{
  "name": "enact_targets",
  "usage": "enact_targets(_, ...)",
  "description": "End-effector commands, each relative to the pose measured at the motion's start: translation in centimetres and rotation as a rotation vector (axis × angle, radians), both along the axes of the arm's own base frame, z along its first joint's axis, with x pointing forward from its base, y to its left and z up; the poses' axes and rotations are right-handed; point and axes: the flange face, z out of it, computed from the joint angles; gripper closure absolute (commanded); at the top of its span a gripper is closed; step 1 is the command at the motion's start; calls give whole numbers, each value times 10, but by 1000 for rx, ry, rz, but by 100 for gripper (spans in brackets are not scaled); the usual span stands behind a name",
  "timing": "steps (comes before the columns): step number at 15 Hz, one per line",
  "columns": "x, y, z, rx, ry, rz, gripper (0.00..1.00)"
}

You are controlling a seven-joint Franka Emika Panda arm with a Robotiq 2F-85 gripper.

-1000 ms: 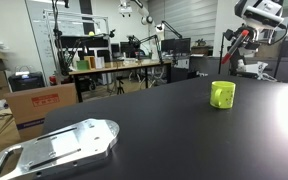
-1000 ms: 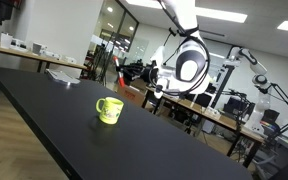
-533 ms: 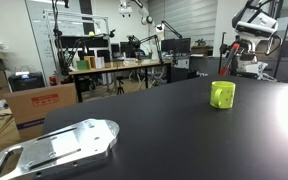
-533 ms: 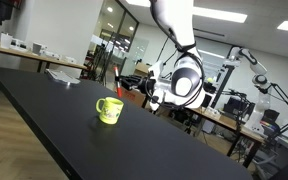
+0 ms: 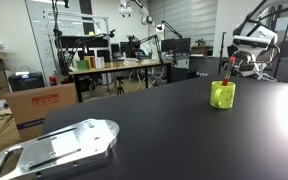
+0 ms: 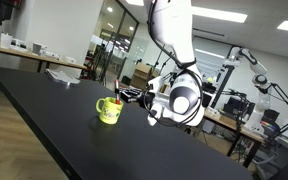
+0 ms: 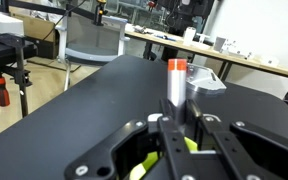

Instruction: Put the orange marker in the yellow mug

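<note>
The yellow mug (image 5: 222, 95) stands upright on the black table (image 5: 164, 130) and shows in both exterior views (image 6: 108, 110). My gripper (image 5: 231, 62) is just above the mug and shut on the orange marker (image 5: 230, 72). In the wrist view my gripper (image 7: 176, 122) clamps the marker (image 7: 176, 80), whose grey body ends in an orange tip. The mug (image 7: 144, 162) shows yellow-green right beneath the fingers. In an exterior view my gripper (image 6: 132, 95) hangs beside the mug's rim. The marker's lower end is inside the mug.
A flat silver metal plate (image 5: 64, 148) lies at the table's near corner and shows in the wrist view (image 7: 202, 80). Cardboard boxes (image 5: 39, 102) and cluttered desks (image 5: 119, 65) stand beyond the table edge. Another robot arm (image 6: 249, 60) is in the background.
My gripper has come down with the marker from high above to just over the mug. The mug has not moved.
</note>
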Motion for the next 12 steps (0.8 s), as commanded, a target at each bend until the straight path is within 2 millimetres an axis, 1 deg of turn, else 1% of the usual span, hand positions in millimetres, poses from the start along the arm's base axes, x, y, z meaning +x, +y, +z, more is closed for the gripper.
enact_targets(1, 8, -8, -10, 15, 65, -17, 95)
enact_targets(2, 8, -8, -10, 18, 67, -18, 55)
enact_targets(3, 9, -6, -8, 22, 64, -12, 55)
enact_targets(4, 10, -4, -5, 28, 59, -4, 50)
enact_targets(8, 18, 2, 29, 63, 0, 37, 22)
enact_targets(10, 18, 4, 46, 67, -18, 65, 9)
enact_targets(11, 15, 5, 53, 70, -15, 85, 2)
enact_targets(12, 15, 5, 32, 73, -24, 61, 21)
